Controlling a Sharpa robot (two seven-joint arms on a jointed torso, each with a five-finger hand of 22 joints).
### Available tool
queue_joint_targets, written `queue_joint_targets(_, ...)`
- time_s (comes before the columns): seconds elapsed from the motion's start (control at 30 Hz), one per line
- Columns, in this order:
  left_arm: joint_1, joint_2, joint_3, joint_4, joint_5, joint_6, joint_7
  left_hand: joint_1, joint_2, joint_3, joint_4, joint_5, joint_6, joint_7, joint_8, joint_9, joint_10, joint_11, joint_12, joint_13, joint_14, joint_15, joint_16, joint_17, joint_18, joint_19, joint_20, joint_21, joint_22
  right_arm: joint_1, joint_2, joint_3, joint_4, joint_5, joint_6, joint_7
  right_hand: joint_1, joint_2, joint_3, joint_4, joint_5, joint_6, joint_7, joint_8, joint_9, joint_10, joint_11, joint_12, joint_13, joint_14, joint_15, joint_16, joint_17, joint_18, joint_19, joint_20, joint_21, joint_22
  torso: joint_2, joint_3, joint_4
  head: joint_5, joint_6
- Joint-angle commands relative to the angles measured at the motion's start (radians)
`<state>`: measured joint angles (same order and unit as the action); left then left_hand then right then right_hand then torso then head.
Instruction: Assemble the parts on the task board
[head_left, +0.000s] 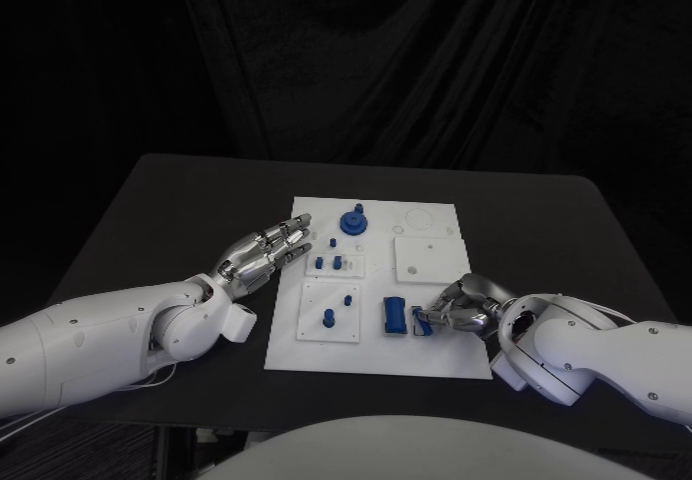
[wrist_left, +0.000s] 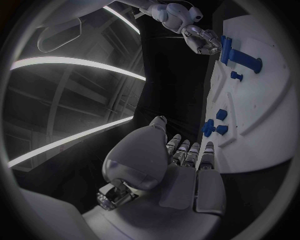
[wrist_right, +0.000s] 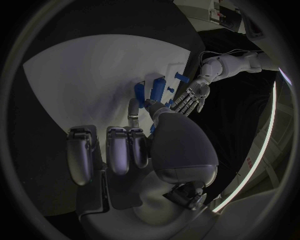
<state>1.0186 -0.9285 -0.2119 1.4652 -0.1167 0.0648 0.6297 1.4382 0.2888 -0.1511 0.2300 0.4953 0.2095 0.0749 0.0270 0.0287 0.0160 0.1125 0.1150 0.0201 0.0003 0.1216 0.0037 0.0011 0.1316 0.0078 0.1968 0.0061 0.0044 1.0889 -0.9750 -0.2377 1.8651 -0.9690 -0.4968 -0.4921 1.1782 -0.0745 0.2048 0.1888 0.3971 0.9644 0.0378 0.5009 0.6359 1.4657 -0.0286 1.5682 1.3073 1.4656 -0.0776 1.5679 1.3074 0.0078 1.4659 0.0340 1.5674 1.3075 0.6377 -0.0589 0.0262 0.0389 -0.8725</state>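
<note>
Right robot hand (head_left: 459, 308) pinches a small blue plastic part (head_left: 421, 321) low over the white task board (head_left: 433, 352), just beside the blue block (head_left: 392, 314). Risk: thin pinch, part could twist or knock that block. Left robot hand (head_left: 265, 253) open, flat at the board's left edge above the black bench (head_left: 173, 200).

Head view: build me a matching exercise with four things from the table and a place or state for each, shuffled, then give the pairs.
Things
1. left hand
2. right hand
3. round knobbed blue part
4. task board

Places or states
A. white, in the middle of the table
B. far end of the board
C. fingers spread, holding nothing, by the board's left edge
D. fingers on a small blue part near the board's right side

Pairs: 1-C, 2-D, 3-B, 4-A
</note>
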Motion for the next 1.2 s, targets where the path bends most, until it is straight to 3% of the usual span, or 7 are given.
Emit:
queue_joint_targets(0.03,-0.002,0.002,0.001,0.002,0.003,0.013,0.009,0.011,-0.003,0.001,-0.006,0.006,0.000,0.006,0.006,0.002,-0.001,-0.004,0.000,0.000,0.000,0.003,-0.004,-0.001,0.020,0.001,0.010,0.001,0.001,0.002,0.000,0.000,0.002,-0.027,-0.017,0.011,0.001,0.008,-0.015,0.015,-0.004,-0.025,-0.016,0.090,0.081,0.105,-0.014,0.003,0.263,0.105,-0.016,0.003,0.263,-0.007,0.104,-0.012,0.002,0.263,0.001,0.0003,0.0002,0.000,0.000)
queue_joint_targets(0.2,-0.002,0.002,0.001,0.002,0.003,0.013,0.009,0.011,-0.002,0.002,-0.007,0.007,0.002,0.009,0.006,0.002,-0.001,-0.005,0.000,0.000,0.000,0.002,-0.004,-0.001,0.021,0.001,0.010,0.001,0.001,0.002,0.001,0.000,0.003,-0.031,-0.011,0.011,-0.013,0.014,-0.025,0.045,-0.017,-0.025,-0.030,0.151,0.137,0.105,-0.025,0.003,0.263,0.105,-0.026,0.003,0.263,-0.008,0.105,-0.022,0.003,0.263,0.001,0.0001,-0.0003,0.001,0.000)
queue_joint_targets(0.37,-0.002,0.002,0.001,0.001,0.003,0.014,0.008,0.012,-0.002,0.004,-0.009,0.008,0.005,0.014,0.007,0.003,-0.001,-0.006,0.000,0.000,0.000,0.002,-0.004,-0.001,0.022,0.001,0.010,0.001,0.001,0.002,0.004,0.000,0.001,-0.033,-0.006,0.010,0.004,0.006,-0.027,0.041,-0.043,-0.024,-0.038,0.176,0.163,0.105,-0.033,0.003,0.263,0.105,-0.034,0.003,0.263,-0.007,0.104,-0.029,0.002,0.263,-0.001,0.0004,-0.0008,0.002,0.000)
queue_joint_targets(0.83,-0.003,0.001,0.001,0.002,0.003,0.015,0.011,0.012,-0.002,0.006,-0.012,0.009,0.010,0.019,0.008,0.003,-0.001,-0.008,0.000,0.000,0.000,0.002,-0.004,-0.001,0.023,0.001,0.011,0.001,0.001,0.002,-0.015,0.000,0.009,-0.072,-0.034,0.063,0.040,-0.004,-0.025,0.027,-0.058,-0.052,-0.039,0.194,0.194,0.105,-0.035,0.003,0.263,0.105,-0.036,0.003,0.263,-0.007,0.104,-0.033,0.002,0.263,-0.001,-0.0001,0.0001,0.010,0.000)
queue_joint_targets(1.2,-0.005,-0.008,0.001,0.006,0.003,0.007,0.024,0.013,-0.003,0.006,-0.014,0.010,0.014,0.020,0.009,0.004,-0.001,-0.008,0.001,0.001,0.000,0.001,-0.004,-0.001,0.023,0.001,0.011,0.001,0.002,0.000,-0.090,-0.005,0.075,-0.132,-0.001,0.144,0.035,-0.021,-0.073,0.078,-0.207,-0.062,-0.040,0.254,0.263,0.105,-0.036,0.003,0.263,0.105,-0.037,0.003,0.263,-0.008,0.105,-0.034,0.003,0.263,0.000,0.0009,0.0004,0.004,0.000)
